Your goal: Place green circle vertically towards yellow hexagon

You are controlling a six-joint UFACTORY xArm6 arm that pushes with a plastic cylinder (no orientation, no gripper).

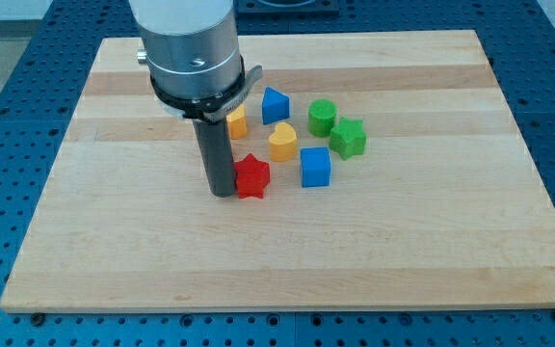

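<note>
The green circle [322, 118] stands right of the board's centre, just above and left of the green star [349, 139]. The yellow hexagon [236, 121] is left of it, partly hidden behind my rod. Between them lie the blue triangle block [275, 104] and the yellow heart [281, 142]. My tip [224, 194] rests on the board, touching the left side of the red star [252, 177], below the yellow hexagon and well left of the green circle.
A blue cube [315, 166] sits right of the red star, below the yellow heart. The arm's grey body [189, 48] covers the board's upper left part. The wooden board [114, 251] ends at a blue perforated surround.
</note>
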